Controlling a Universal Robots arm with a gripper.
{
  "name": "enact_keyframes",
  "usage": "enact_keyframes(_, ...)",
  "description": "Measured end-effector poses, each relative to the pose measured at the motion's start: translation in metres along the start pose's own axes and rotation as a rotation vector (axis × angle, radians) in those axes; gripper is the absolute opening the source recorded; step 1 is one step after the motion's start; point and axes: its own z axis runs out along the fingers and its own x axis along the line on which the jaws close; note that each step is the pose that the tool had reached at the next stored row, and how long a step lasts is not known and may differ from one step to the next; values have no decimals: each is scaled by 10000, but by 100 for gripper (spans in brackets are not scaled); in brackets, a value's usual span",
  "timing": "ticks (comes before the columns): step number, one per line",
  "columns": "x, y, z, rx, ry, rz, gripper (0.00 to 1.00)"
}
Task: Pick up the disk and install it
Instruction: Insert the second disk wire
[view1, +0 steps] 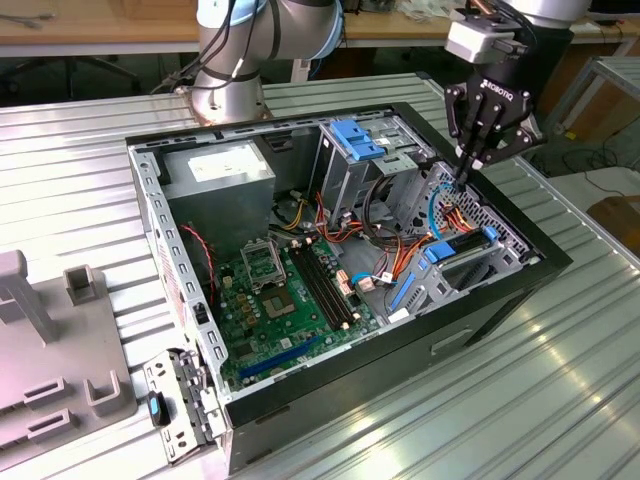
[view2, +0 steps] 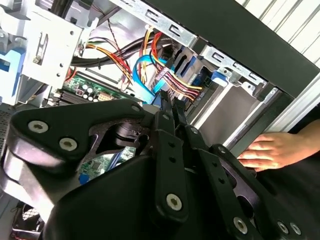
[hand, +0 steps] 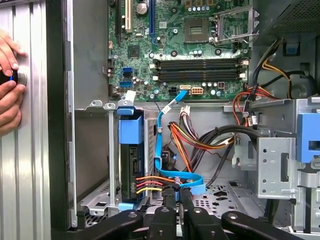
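Case: open computer case (view1: 500, 290) lying on its side on a ribbed metal table (view1: 560, 380); its black walls rim the work space all round.
Open room: tight. Orange, yellow and black cables (hand: 200, 140) and a light-blue flat cable (hand: 162, 145) crowd the floor beside the drive cage (hand: 95, 150). A second metal bay (hand: 280, 165) with blue clips stands on the cables' other side.
Pincer: gripper (view1: 468, 168) hangs over the case corner at the exterior view's right, fingertips down among the cables. Fingers (hand: 171, 197) are drawn narrow, nearly together, in both wrist views (view2: 167, 115); whether they pinch a cable, I cannot tell.
Disk, place: the disk (hand: 134, 170) sits inside the drive cage, blue rail (hand: 130, 132) at one end, wires plugged at the other.
Disk against pincer: just beside the fingertips, apart from them, not held.
Disk, heading: on edge; long axis runs along the cage's slot, from the connector end by the fingertips toward the motherboard (hand: 175, 50).
Bystander: a person's hand (view2: 272, 150) rests on the table just outside the case wall.
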Motion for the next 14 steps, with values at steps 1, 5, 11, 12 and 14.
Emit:
enact_keyframes(1,3,0,3,2,36,-3,18)
enact_keyframes(5,20,0,13,14,207,-31,25)
enact_keyframes(11,38,1,32,18,668,-57,25)
enact_keyframes(12,39,1,37,18,802,-60,25)
enact_keyframes(14,40,1,38,17,904,-61,25)
